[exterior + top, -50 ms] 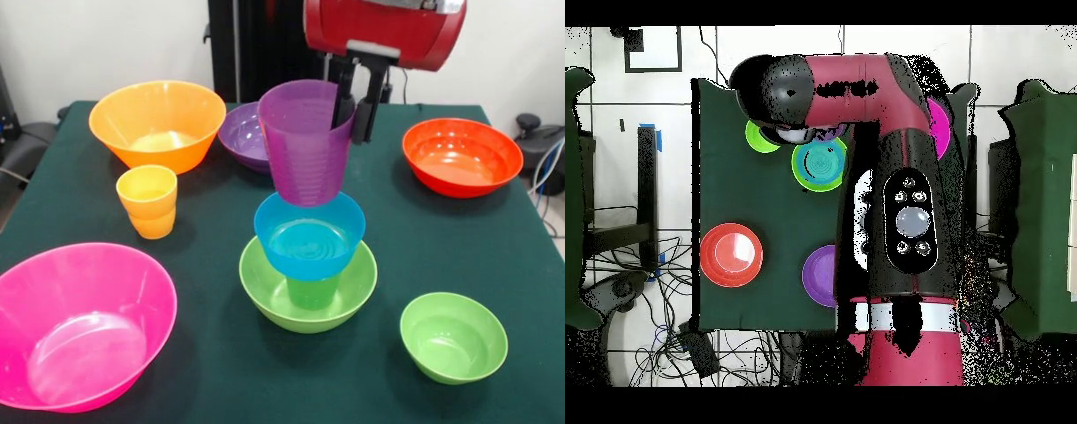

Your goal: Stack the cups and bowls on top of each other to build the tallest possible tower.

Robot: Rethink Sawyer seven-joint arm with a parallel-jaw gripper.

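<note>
Pincer grips purple cup rim — hidden overhead.

No text, brand, number or sign can be read in either view. The cups, the bowls and the bench carry no print. The arm has a dark panel of round buttons in the overhead view, but no lettering on it can be made out.
</note>
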